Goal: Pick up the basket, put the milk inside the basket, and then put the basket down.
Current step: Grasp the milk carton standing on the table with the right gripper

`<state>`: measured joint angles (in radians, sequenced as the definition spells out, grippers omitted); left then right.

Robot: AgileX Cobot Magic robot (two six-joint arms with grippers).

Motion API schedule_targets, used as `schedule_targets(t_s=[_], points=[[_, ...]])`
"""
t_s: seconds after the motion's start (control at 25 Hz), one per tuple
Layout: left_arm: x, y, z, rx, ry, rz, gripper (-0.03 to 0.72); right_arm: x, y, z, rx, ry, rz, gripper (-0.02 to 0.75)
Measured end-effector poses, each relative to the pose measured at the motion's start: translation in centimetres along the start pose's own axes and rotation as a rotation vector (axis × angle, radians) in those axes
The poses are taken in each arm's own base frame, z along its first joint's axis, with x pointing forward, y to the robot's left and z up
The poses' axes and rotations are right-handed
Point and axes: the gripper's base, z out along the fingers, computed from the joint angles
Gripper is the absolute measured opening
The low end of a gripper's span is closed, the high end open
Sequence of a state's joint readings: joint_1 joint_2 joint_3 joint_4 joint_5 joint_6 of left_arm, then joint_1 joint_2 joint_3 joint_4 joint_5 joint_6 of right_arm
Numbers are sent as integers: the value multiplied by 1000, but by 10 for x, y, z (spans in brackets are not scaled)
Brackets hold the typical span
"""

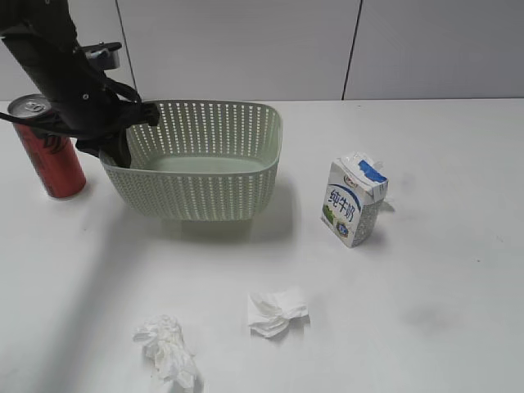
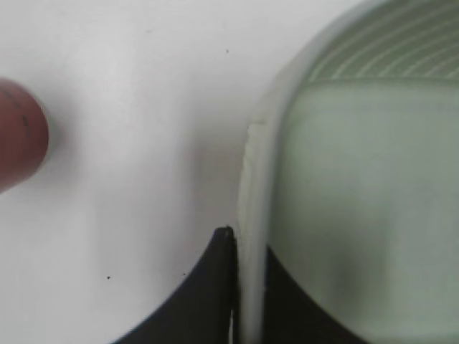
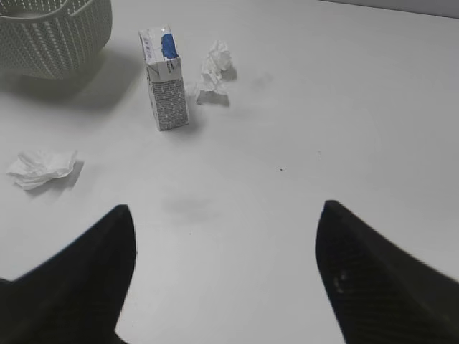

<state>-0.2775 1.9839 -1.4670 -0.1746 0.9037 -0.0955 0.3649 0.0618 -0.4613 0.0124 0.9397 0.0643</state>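
A pale green perforated basket (image 1: 205, 184) sits at the back left of the white table. My left gripper (image 1: 123, 151) is shut on its left rim; the left wrist view shows the rim (image 2: 252, 215) pinched between the two black fingers (image 2: 247, 287). The basket seems slightly tilted, its left side raised. A white and blue milk carton (image 1: 354, 203) stands upright to the basket's right, apart from it; it also shows in the right wrist view (image 3: 163, 77). My right gripper (image 3: 226, 236) is open and empty over bare table, out of the exterior view.
A red can (image 1: 49, 151) stands left of the basket, close to my left arm. Two crumpled tissues (image 1: 277, 313) (image 1: 168, 348) lie at the front. Another tissue (image 3: 215, 68) lies behind the carton.
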Motion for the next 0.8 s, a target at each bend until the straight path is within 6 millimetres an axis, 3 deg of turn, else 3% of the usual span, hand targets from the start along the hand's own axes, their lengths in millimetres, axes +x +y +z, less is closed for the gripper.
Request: schedule_targets(t_s=[0.16,0.56,0.8], points=[[0,0,0,0,-2,0,3,10,-1,4,2,9,-1,594],[0,0,0,0,-3,0,3,11,-1,4,3,10,-1,593],[0,0,0,0,-3,0,3,-4,0,-2,-6,-119,-2,593]])
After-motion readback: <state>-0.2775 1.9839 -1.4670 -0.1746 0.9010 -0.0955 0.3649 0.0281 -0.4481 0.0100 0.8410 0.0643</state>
